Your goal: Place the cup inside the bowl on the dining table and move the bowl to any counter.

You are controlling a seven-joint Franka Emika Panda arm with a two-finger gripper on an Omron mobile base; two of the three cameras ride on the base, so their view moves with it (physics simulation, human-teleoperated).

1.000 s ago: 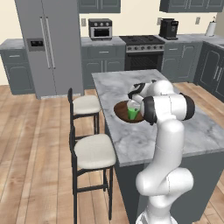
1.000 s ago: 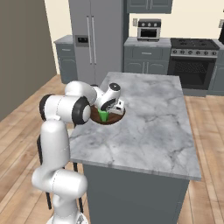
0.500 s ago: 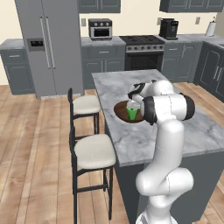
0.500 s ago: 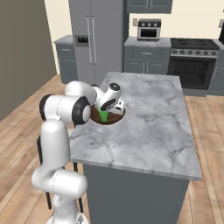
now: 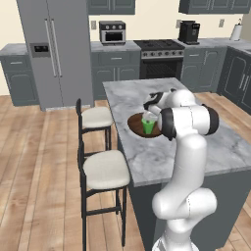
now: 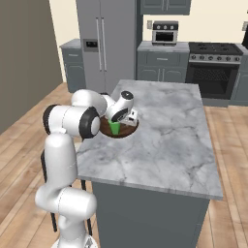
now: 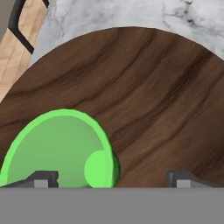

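Since a second ago our gripper (image 7: 111,178) has let go; its jaws now stand wide, holding nothing. From the left base, the cup (image 5: 148,124) stands upright inside the bowl (image 5: 135,124) near the dining table's (image 5: 196,137) left edge. From the right base, the same.

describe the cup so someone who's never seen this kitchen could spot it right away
Find the long marble dining table in the middle of the kitchen; near its stool-side edge lies a wide dark wooden bowl. The cup stands inside it: a small bright green tumbler without a handle, the only green thing there.
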